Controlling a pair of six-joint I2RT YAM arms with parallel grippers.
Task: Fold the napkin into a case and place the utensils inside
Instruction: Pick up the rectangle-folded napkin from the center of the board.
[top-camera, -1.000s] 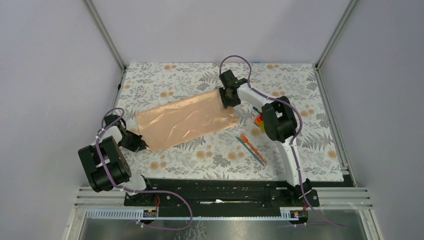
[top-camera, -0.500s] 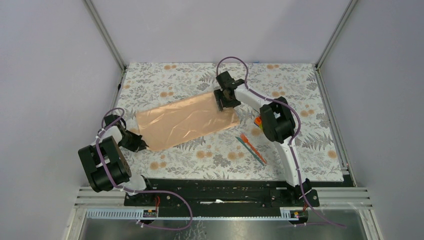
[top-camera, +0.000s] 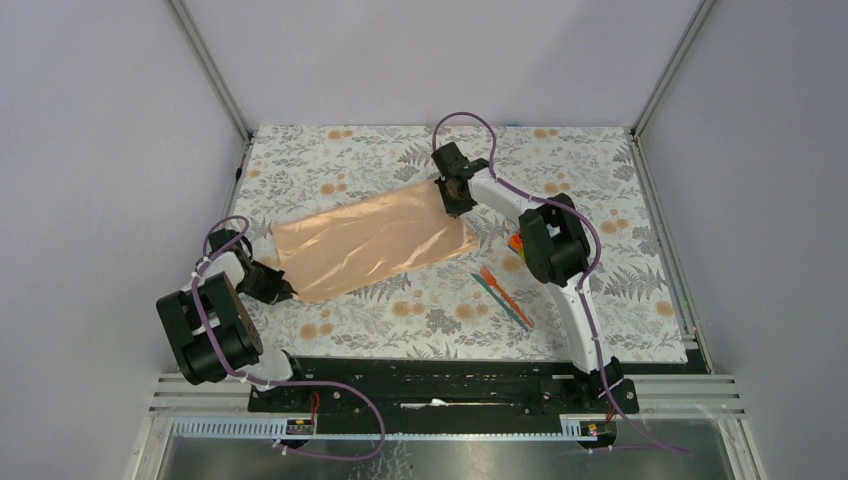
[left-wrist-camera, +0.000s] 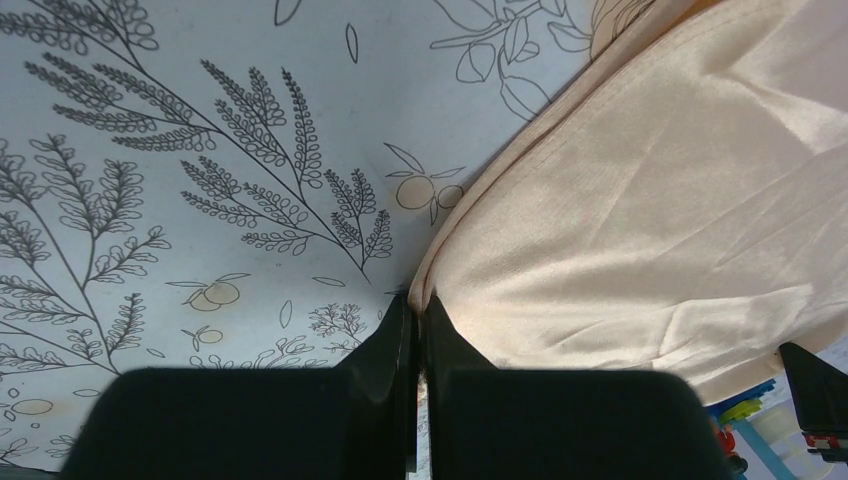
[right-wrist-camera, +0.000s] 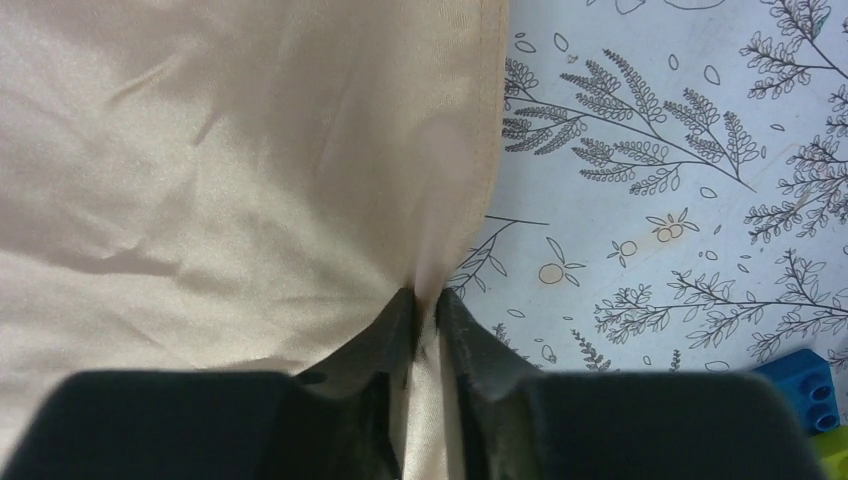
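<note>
The right gripper (right-wrist-camera: 428, 300) has its 2 black fingers drawn in narrow. A fold of the napkin (right-wrist-camera: 200, 150) runs down between them, so it is pinching the cloth at its edge. Beside the pinched hem the floral mat (right-wrist-camera: 700, 150) shows bare, and a blue block (right-wrist-camera: 808, 385) peeks in at the lower right corner of that wrist view. From overhead, the right gripper (top-camera: 458, 198) sits at the far right end of the napkin (top-camera: 370, 240), and the right arm (top-camera: 550, 245) reaches out to it from the near right base.

The left gripper (left-wrist-camera: 417, 300) is closed tight, fingers pressed together. The hem of the napkin (left-wrist-camera: 650, 200) runs straight into the tips, so it grips the cloth at a corner, with the floral mat (left-wrist-camera: 200, 150) just beside. Overhead, the left gripper (top-camera: 280, 290) is at the near left corner of the cloth, low over the mat.

Between the 2 grippers the napkin lies as 1 long peach-orange band, running diagonally from near left to far right on the floral mat (top-camera: 340, 160). It is mostly flat with soft creases, and it is not a compact packet.

The utensils (top-camera: 502, 297) lie on the mat to the near right of the napkin, apart from it. They are an orange piece (top-camera: 492, 280) and a teal piece (top-camera: 520, 316), close alongside each other, both slanting toward the near right. I cannot tell whether they touch. The toy blocks (top-camera: 516, 242) sit just beyond them, partly hidden behind the right arm.
</note>
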